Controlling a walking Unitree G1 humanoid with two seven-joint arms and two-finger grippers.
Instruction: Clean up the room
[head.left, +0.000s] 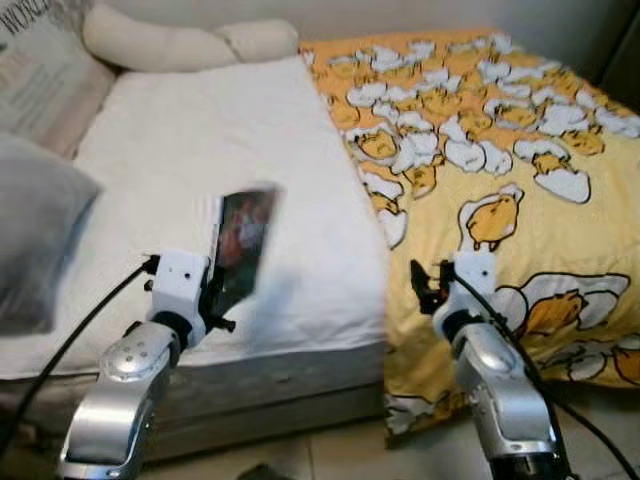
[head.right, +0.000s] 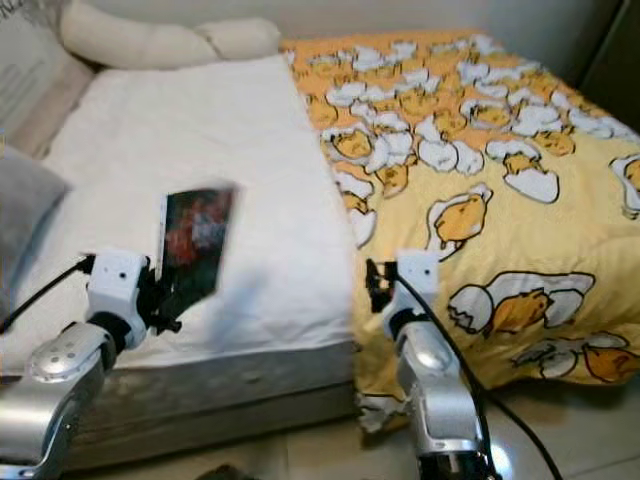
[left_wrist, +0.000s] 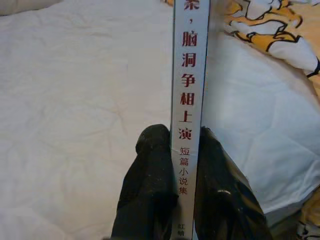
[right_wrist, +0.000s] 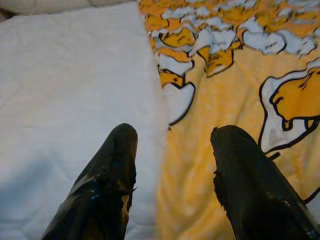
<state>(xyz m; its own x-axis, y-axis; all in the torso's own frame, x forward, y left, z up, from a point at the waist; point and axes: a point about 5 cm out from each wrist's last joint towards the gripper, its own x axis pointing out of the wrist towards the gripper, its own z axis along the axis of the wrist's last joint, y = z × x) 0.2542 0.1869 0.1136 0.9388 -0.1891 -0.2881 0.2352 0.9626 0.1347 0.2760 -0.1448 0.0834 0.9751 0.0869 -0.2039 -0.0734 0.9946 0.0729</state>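
My left gripper (head.left: 222, 290) is shut on a thin book (head.left: 243, 240) with a dark picture cover, held upright above the white mattress (head.left: 200, 160). In the left wrist view the book's white spine (left_wrist: 190, 75) with red characters stands clamped between the two black fingers (left_wrist: 150, 175). My right gripper (head.left: 428, 285) hangs open over the near edge of the bed, where the yellow duck-print blanket (head.left: 520, 150) meets the white mattress. In the right wrist view nothing lies between its spread fingers (right_wrist: 115, 165).
A long white pillow (head.left: 170, 42) lies at the head of the bed. A grey cushion (head.left: 35, 235) and a printed cushion (head.left: 40, 70) sit on the left. The blanket hangs over the bed's front edge to the tiled floor (head.left: 380, 455).
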